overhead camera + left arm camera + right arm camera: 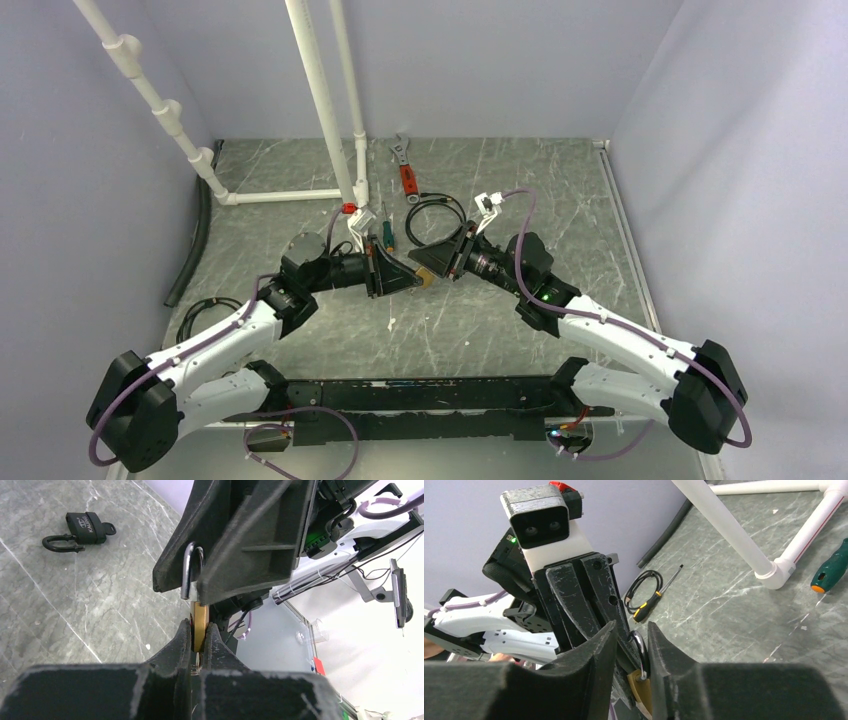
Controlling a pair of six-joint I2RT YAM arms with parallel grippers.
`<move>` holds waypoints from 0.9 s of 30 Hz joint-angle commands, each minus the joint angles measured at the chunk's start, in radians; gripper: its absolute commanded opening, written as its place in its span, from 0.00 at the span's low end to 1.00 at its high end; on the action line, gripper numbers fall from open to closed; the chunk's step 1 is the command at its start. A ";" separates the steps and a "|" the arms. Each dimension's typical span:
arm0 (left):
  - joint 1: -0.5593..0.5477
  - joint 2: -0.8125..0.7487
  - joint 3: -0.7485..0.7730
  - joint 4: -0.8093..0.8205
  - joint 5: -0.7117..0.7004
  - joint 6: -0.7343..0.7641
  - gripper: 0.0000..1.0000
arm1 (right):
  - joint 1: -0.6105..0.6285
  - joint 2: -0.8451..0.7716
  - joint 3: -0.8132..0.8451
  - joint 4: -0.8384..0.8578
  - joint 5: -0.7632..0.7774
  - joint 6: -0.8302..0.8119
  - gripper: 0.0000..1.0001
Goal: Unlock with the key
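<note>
A brass padlock (427, 278) hangs in mid-air between my two grippers above the table's middle. My left gripper (199, 627) is shut on the padlock's brass body (200, 622). My right gripper (631, 627) is open, its fingers on either side of the steel shackle (641, 647), which lies against one finger. A black padlock (80, 527) lies on the table with its shackle swung open. The key (109, 528), with a small round black head, sticks out of its base. In the top view my left gripper (415, 275) and right gripper (437, 265) meet tip to tip.
A white pipe frame (320, 110) stands at the back left. A red-handled wrench (405, 170), a green-handled screwdriver (387, 232) and a black cable loop (438, 213) lie behind the grippers. A yellow-and-black screwdriver (656, 600) and a black hose (195, 240) lie to the left.
</note>
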 commanded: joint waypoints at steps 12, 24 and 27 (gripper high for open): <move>0.008 -0.007 -0.013 -0.036 -0.156 -0.027 0.47 | 0.004 -0.005 -0.050 0.008 -0.017 -0.028 0.00; 0.009 -0.136 0.074 -0.522 -0.353 0.181 1.00 | -0.015 -0.047 -0.113 -0.223 0.192 0.008 0.00; 0.009 -0.170 0.144 -0.696 -0.453 0.214 1.00 | -0.017 -0.044 -0.143 -0.236 0.202 0.025 0.00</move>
